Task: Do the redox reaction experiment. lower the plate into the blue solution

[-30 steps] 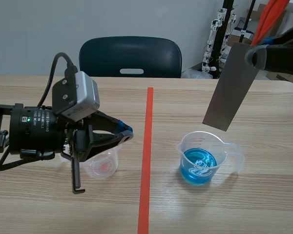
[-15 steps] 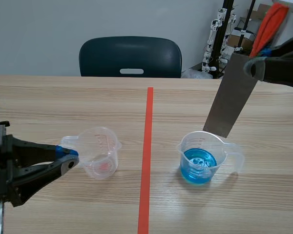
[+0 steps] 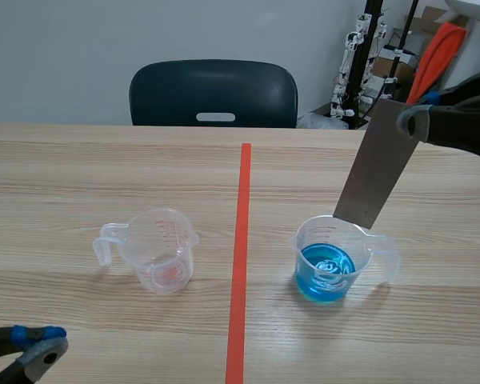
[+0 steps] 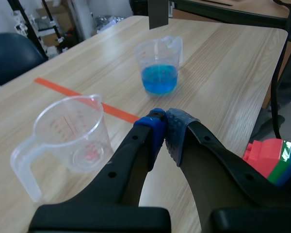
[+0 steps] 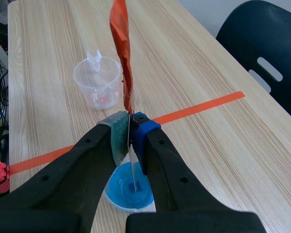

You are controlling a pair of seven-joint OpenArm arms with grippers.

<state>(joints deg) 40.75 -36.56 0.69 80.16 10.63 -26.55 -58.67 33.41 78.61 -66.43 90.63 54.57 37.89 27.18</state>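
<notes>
A grey metal plate (image 3: 374,168) hangs tilted, its lower end at the far rim of a clear beaker (image 3: 336,256) holding blue solution (image 3: 328,268). My right gripper (image 3: 414,120) is shut on the plate's upper end. In the right wrist view the plate (image 5: 132,167) shows edge-on between the fingers (image 5: 114,141), above the blue solution (image 5: 131,191). My left gripper (image 3: 36,348) is low at the near left, fingers shut on nothing. In the left wrist view (image 4: 164,128) the blue beaker (image 4: 159,65) stands ahead of it.
An empty clear beaker (image 3: 156,250) with a reddish trace at its bottom stands left of the red tape line (image 3: 240,256). A dark chair (image 3: 214,94) is behind the table. Coloured bricks (image 4: 274,155) lie off the table's edge beside the left gripper.
My left arm has drawn back from the empty beaker to the near left corner. The plate has come down a little, its lower end now at the blue beaker's rim.
</notes>
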